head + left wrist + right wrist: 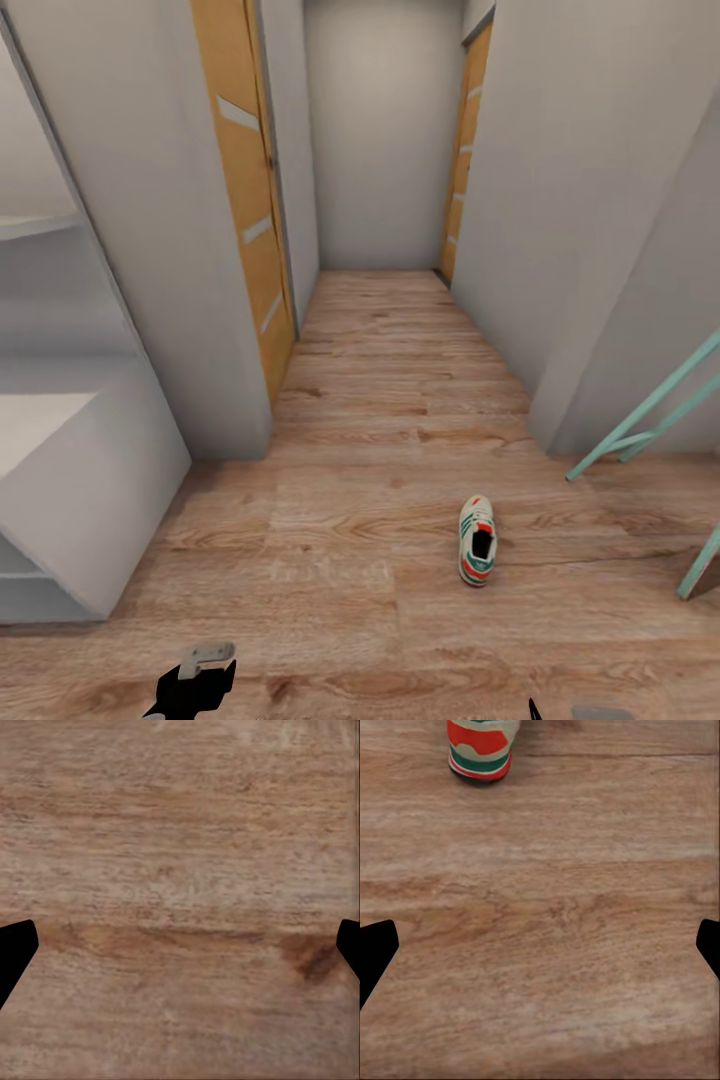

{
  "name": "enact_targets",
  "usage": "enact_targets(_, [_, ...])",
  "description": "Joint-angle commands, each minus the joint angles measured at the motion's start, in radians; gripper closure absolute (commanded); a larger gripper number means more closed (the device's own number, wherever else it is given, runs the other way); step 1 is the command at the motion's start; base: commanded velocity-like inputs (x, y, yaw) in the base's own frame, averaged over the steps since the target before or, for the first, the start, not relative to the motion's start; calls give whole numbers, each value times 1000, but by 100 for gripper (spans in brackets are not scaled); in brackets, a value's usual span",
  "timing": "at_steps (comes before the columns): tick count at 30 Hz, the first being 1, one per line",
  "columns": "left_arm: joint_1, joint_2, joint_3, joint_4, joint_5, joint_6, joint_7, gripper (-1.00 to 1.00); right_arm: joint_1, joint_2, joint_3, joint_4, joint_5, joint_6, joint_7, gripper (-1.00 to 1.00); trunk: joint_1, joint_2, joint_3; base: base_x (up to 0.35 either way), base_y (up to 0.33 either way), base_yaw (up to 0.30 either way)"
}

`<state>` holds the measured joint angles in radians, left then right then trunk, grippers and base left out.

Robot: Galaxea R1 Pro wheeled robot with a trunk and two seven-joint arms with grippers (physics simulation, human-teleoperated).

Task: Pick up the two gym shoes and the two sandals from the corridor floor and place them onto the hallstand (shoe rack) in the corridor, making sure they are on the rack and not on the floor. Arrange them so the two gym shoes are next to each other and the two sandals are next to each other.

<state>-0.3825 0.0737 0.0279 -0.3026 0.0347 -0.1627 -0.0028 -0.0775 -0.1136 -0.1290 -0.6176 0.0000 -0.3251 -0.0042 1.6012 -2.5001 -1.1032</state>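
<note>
Shoe, gym type, one [478, 541]: white upper, green side stripes, red-orange patches at heel and tongue. Lies upright on its sole on the corridor floor [380, 400], lengthways along the corridor, right of the middle in the head view. Stands alone, well apart from the walls.

Same shoe in the right wrist view [481, 750]: the red-orange and green end only, cut by the frame edge, resting on the planks ahead of the right gripper [540, 945]. Bare flooring lies between shoe and fingertips; no contact.

Right gripper: fingers spread wide, one dark tip [375, 952] at each side of the wrist picture, nothing between them. In the head view a dark sliver and a grey part [598, 712] show at the lower edge, nearer the robot than the shoe and a little to its right.

Left gripper [180, 952]: fingers likewise spread wide, tips [15, 952] at either side, over bare wood grain, holding nothing. In the head view it appears low on the left [195, 680], well apart from the shoe.

Hallstand [70, 480]: pale grey-white unit at the left edge, bench top and open shelf partly seen, standing on the floor to the left of the shoe.

Mirror frame [650, 425]: teal, leaning, at the right.

Doors: two, yellow-brown, one on each side [250, 200] [462, 150] of the far corridor.
</note>
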Motion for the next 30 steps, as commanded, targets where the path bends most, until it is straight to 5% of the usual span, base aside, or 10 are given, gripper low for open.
enact_targets(1, [0, 0, 2, 0, 4, -3, 0, -100, -1, 0, 0, 1, 0, -3, 0, -100, 0, -1, -6, 0, 0, -277])
enact_targets(30, [0, 1, -1, -1, 4, -3, -1, -100, -1, 0, 0, 1, 0, -3, 0, -100, 2, -1, -38, 0, 0, -277])
